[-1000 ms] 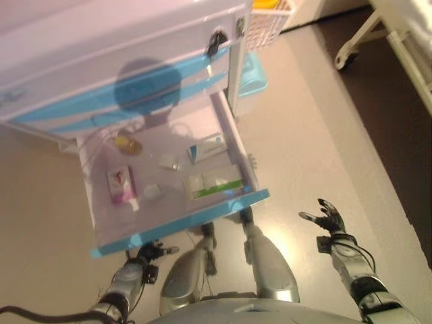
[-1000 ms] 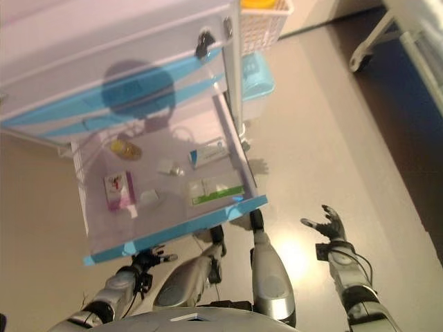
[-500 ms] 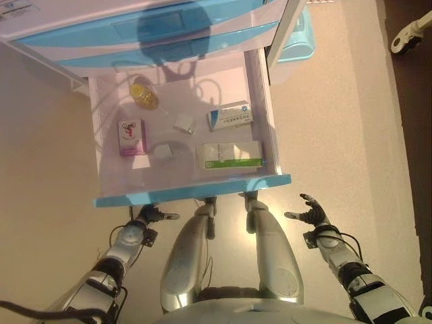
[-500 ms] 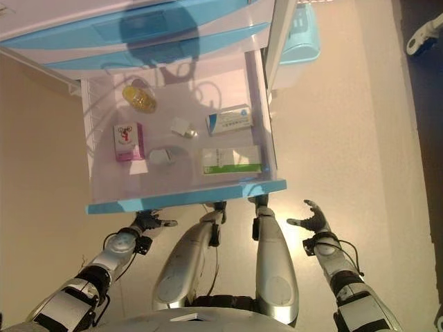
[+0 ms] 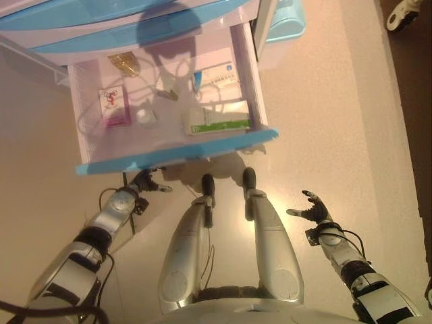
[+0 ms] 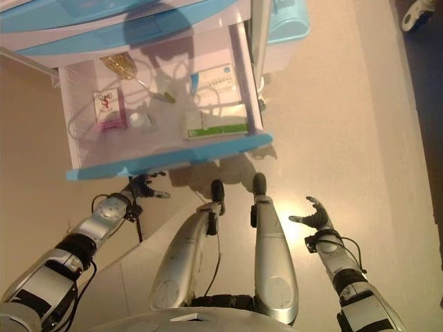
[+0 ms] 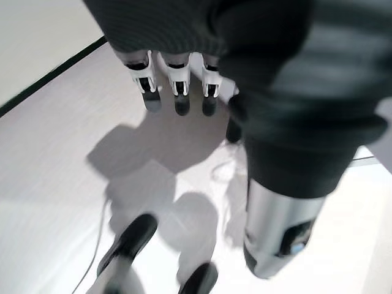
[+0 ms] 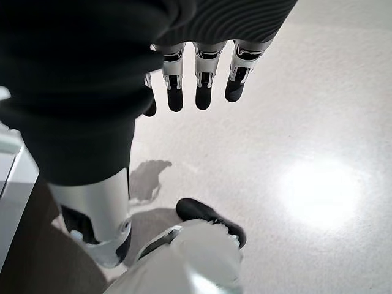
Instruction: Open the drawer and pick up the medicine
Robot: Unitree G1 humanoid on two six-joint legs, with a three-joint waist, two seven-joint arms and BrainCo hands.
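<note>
The white drawer (image 5: 82,145) with a blue front edge (image 5: 175,152) stands pulled out of the cabinet. Inside lie a pink medicine box (image 5: 113,106), a green-and-white box (image 5: 217,122), a blue-and-white box (image 5: 216,73), a yellowish packet (image 5: 125,62) and a small white piece (image 5: 145,117). My left hand (image 5: 144,182) hangs open just below the drawer's front, near its left end, holding nothing; its fingers (image 7: 177,92) are straight over the floor. My right hand (image 5: 312,210) is open, low at the right, well clear of the drawer, with fingers (image 8: 202,86) spread above the floor.
Above the open drawer are the cabinet's shut blue-fronted drawers (image 5: 101,23). A light blue bin (image 5: 287,20) sits on the floor to the cabinet's right. A caster wheel (image 5: 398,17) of a bed frame shows at the far right, on a darker floor.
The camera has moved, so the drawer now sits higher and more to the left in the picture. Both hands stay open and low, below the drawer front.
</note>
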